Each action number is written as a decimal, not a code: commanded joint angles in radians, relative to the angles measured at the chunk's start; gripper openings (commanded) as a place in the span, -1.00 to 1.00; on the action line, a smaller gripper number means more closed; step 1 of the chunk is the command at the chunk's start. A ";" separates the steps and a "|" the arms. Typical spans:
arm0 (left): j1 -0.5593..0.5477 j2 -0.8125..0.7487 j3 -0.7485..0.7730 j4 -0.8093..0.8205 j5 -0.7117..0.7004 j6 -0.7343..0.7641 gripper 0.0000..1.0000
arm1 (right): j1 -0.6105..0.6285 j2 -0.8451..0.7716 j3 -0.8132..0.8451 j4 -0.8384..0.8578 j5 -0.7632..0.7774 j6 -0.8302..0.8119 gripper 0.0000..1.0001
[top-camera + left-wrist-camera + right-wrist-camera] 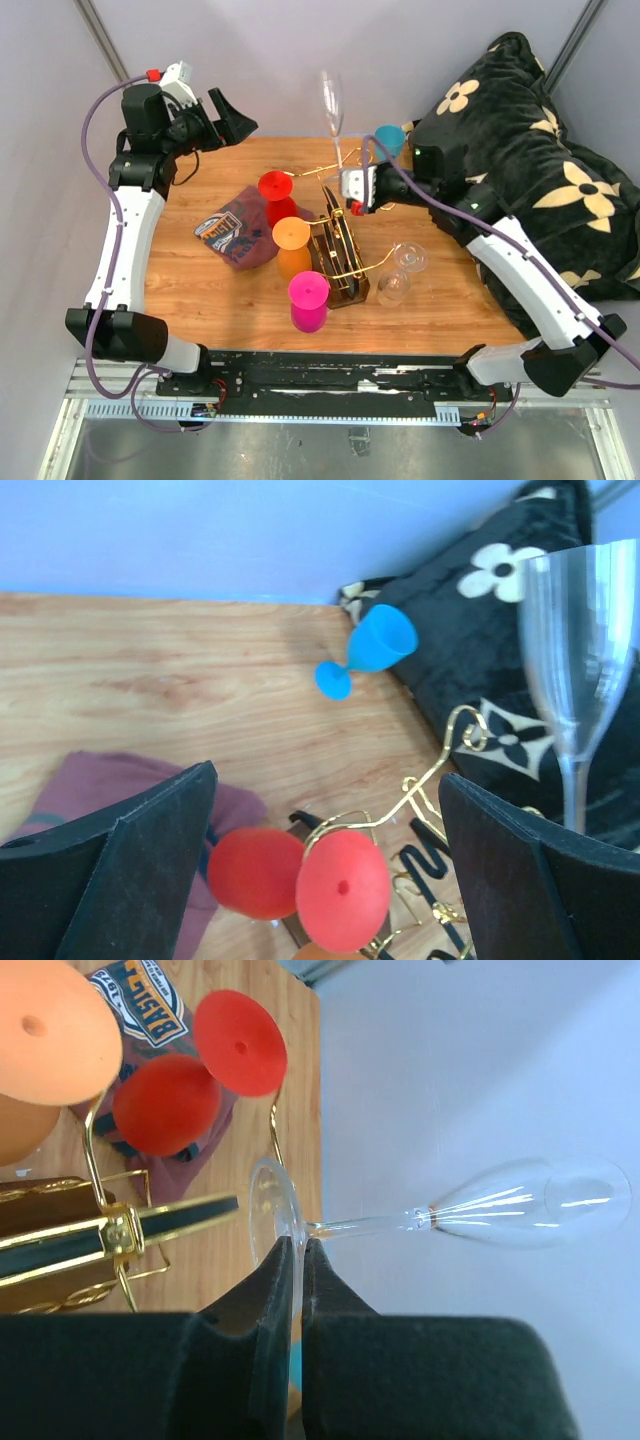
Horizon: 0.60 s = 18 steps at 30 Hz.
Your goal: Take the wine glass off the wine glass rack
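A clear, tall wine glass (331, 100) is held on its side over the far end of the wine glass rack (340, 262). My right gripper (350, 182) is shut on the rim of its foot (268, 1210), and its bowl (520, 1200) points away from the jaws. A gold wire arm (274, 1135) of the rack runs close beside the foot. I cannot tell whether they touch. My left gripper (232, 120) hangs open over the table's far left corner with nothing between its fingers (150, 870). In the left wrist view the glass (578, 650) shows at the right.
Red (277, 190), orange (291, 240) and pink (308, 298) goblets hang or stand on the rack's left side. One clear glass is at its right. A blue goblet (390, 140) stands at the back, a folded shirt (235, 232) at the left, a black flowered pillow (530, 150) at the right.
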 commanded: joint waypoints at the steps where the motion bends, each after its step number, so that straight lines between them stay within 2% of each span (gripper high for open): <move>1: 0.006 0.012 0.022 0.115 0.187 -0.031 0.99 | 0.085 0.034 0.036 0.068 0.025 -0.193 -0.99; 7: 0.005 -0.002 0.024 0.193 0.242 -0.097 0.99 | 0.178 0.099 0.119 0.034 0.038 -0.205 -0.99; 18: 0.005 -0.043 -0.046 0.336 0.260 -0.218 0.99 | 0.233 0.176 0.207 -0.028 0.038 -0.225 -0.99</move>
